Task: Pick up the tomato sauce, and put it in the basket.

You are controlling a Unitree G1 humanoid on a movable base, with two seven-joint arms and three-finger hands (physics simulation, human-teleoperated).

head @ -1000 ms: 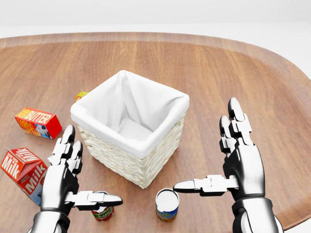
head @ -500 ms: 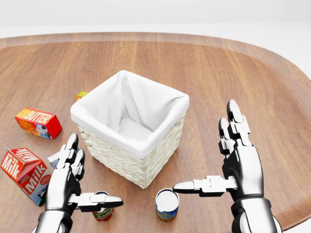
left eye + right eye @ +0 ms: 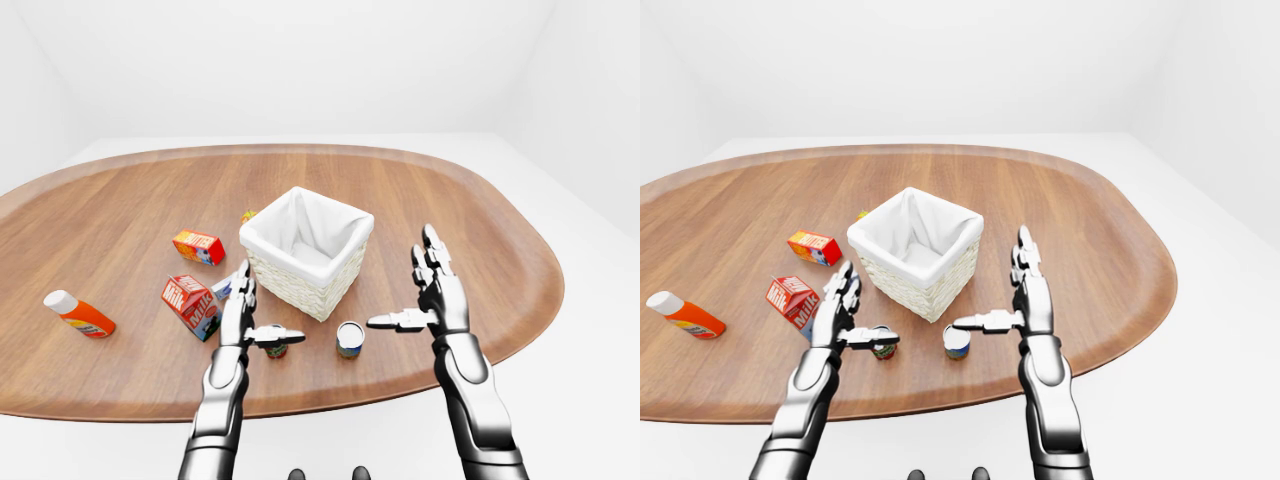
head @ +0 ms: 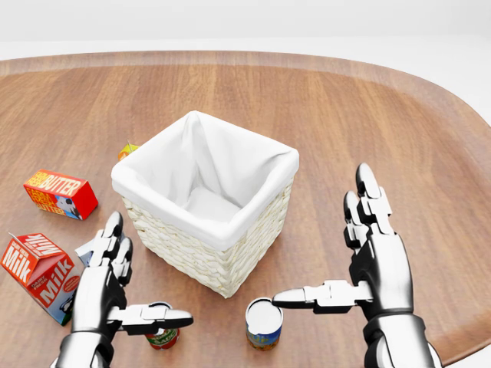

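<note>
The tomato sauce, a small can with a red and green label (image 4: 162,336), stands on the wooden table at the bottom of the head view, partly hidden under my left thumb. My left hand (image 4: 149,270) is open, its fingers upright just left of the can and its thumb over it. The white-lined wicker basket (image 4: 184,249) stands in the middle, just above both hands. My right hand (image 4: 322,234) is open, right of the basket, with its thumb pointing left over a second can (image 4: 264,323) with a blue and orange label.
A milk carton (image 4: 37,274) and a butter carton (image 4: 60,193) lie left of my left hand. An orange bottle (image 3: 80,313) lies far left. A small yellow object (image 4: 127,149) sits at the basket's upper left. The table's edge (image 4: 468,345) runs close under my right hand.
My left hand has dropped lower and slightly toward the can. My right hand has come down a little. The cans and the basket have not moved.
</note>
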